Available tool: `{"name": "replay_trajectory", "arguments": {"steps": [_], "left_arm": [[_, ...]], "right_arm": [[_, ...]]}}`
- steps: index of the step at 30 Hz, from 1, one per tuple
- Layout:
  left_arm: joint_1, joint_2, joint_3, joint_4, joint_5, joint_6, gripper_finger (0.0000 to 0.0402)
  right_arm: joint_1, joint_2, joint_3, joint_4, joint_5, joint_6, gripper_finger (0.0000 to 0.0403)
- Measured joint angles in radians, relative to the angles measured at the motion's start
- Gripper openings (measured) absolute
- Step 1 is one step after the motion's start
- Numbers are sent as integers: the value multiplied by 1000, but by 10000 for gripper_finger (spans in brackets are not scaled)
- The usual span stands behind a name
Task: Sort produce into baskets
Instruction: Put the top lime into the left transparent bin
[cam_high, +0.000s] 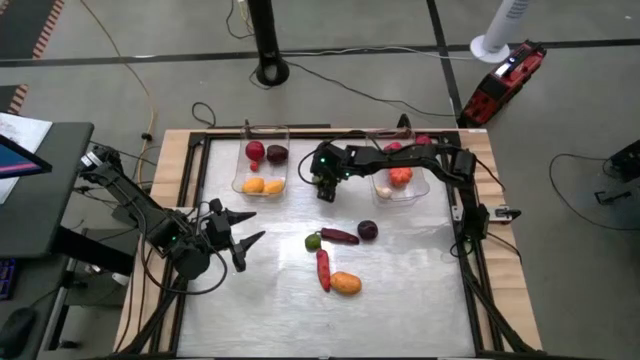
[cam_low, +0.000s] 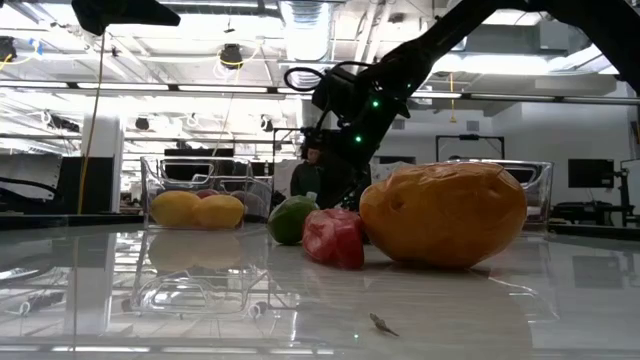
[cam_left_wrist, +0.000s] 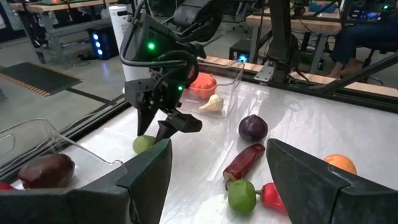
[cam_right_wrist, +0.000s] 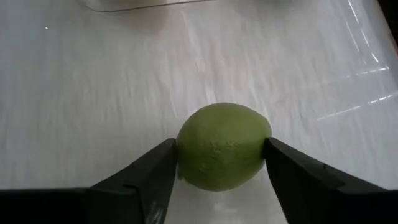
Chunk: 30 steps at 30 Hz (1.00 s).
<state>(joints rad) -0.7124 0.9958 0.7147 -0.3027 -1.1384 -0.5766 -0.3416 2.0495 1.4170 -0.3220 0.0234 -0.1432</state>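
Right end effector sits between the two bins at the far part of the counter, fingers clamped either side of a lime. In the right wrist view the lime's long axis runs finger to finger. The left wrist view shows the lime at counter level under the fingertips; touching the surface or not, cannot tell.

Left end effector near the counter's left edge, fingers spread apart, holding nothing, pointing toward the loose produce.

Left bin: a red piece, a dark purple piece, two yellow-orange pieces nearest the middle of the counter.

Right bin: an orange-red round piece, a white piece, something red at the far end.

Loose at mid-counter:
- dark red chili, long axis roughly across the counter, one end by a small green piece
- round purple piece just beside the chili's other end
- red chili, long axis running near to far
- orange piece touching or just beside its near end

No readable writing on anything.
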Motion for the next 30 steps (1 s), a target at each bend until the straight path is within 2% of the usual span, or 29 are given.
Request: {"name": "replay_trajectory", "arguments": {"steps": [9,17,20,25,30], "left_arm": [[0,0,0,0,3,7,250],[0,0,0,0,6,7,250],[0,0,0,0,7,6,250],[0,0,0,-2,8,6,250],[0,0,0,-2,10,5,250]], "right_arm": [[7,-4,1,26,0,4,201],[35,-22,31,-18,0,0,140],[44,-22,40,-20,2,-19,130],[48,-22,70,-21,7,-32,159],[31,-23,78,-27,41,-38,236]]}}
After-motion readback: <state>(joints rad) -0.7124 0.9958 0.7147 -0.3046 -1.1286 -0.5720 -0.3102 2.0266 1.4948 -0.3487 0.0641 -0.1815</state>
